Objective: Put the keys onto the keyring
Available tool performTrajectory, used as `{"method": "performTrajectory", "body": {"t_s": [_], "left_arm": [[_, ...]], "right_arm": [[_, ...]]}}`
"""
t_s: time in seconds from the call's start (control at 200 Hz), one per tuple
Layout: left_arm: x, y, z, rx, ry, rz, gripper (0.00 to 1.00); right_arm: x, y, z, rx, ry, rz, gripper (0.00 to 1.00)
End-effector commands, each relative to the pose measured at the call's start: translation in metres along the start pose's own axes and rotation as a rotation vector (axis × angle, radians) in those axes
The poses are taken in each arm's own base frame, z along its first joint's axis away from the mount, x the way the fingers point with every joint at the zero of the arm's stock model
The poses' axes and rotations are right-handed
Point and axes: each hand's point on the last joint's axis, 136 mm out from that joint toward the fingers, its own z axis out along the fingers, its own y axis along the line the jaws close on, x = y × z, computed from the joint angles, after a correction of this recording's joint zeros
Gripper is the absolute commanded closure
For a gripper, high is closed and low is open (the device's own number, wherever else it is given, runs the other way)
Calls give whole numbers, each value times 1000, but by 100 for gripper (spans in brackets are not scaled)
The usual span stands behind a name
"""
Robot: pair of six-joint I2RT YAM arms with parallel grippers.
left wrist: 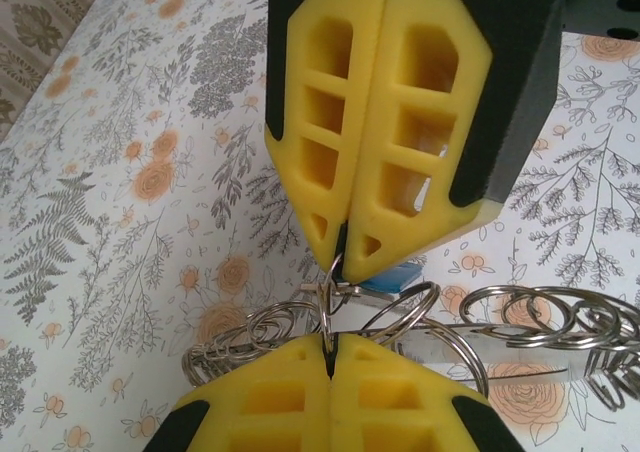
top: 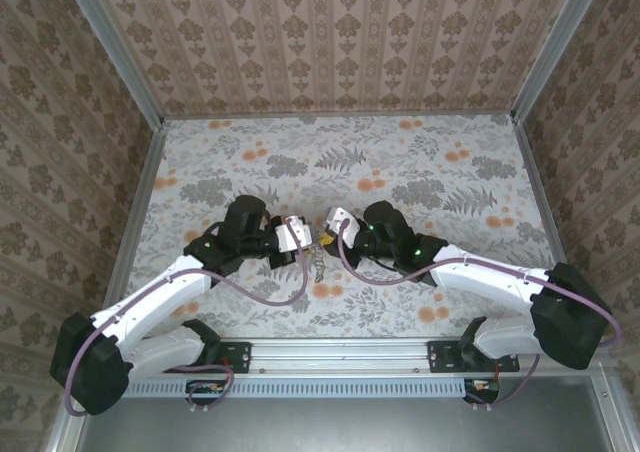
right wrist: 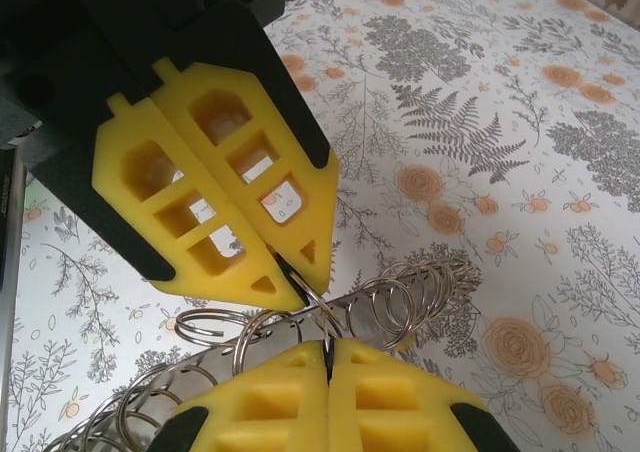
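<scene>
Steel-grey keyring (left wrist: pixel 400 317), a slack chain of thin linked split rings, sits at mid-table between the two gripper tips. In the top view it shows as a fine grey strand (top: pixel 318 257) trailing toward the near edge. Blue-headed key (left wrist: pixel 395 280): a small flat blue head among the rings, just under the opposing fingertips, its blade hidden. Left gripper (left wrist: pixel 330 347): yellow ribbed pads with cut-out windows in black shells, pressed together, with one ring nipped at the very tips. Right gripper (left wrist: pixel 340 257): same build, jaws likewise pressed together on a ring, tip to tip with the left. The right wrist view gives the reverse angle: right gripper (right wrist: pixel 328 347) below, left gripper (right wrist: pixel 295 292) above, and the rings stacked like a coil running off to the lower left. The top view adds both white arms angled inward, purple cables (top: pixel 260 292), an aluminium rail (top: pixel 340 350), a table (top: pixel 420 162) with grey fern and orange rose print, and damask-patterned walls (top: pixel 350 42).
</scene>
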Motion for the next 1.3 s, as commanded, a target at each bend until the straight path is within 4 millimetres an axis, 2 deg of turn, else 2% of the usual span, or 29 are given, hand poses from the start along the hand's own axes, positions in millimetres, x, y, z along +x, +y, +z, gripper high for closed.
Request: {"method": "performTrajectory", "body": {"t_s": [0.0, 0.095, 0.21, 0.405, 0.525, 0.67, 0.785, 0.985, 1.17, 1.295], "left_arm": [[-32, 5, -9, -9, -105, 32, 100], [-37, 0, -12, 15, -124, 54, 100], [-43, -3, -14, 38, -150, 58, 100], [-52, -2, -16, 22, -201, 60, 100], [-57, -2, -19, 17, -232, 64, 100], [-62, -3, -22, 16, -260, 69, 100], [-67, -6, -25, 34, -287, 72, 100], [-77, -14, -29, 74, -356, 75, 100], [-82, -21, -30, 116, -385, 83, 100], [-85, -26, -31, 142, -405, 95, 100]], "right_arm": [[-8, -7, 0, 4, -11, 35, 100], [-7, -9, -3, -1, -16, 58, 100], [-11, -2, -8, -59, -44, 69, 100], [-20, 15, -16, -166, -85, 38, 83], [-21, 18, -21, -180, -89, 14, 76], [-20, 12, -29, -152, -80, -10, 75], [-19, 15, -40, -154, -66, -90, 68], [-18, 19, -66, -139, -43, -270, 63], [-23, 25, -83, -149, -36, -385, 64], [-32, 19, -86, -106, -44, -429, 71]]}}
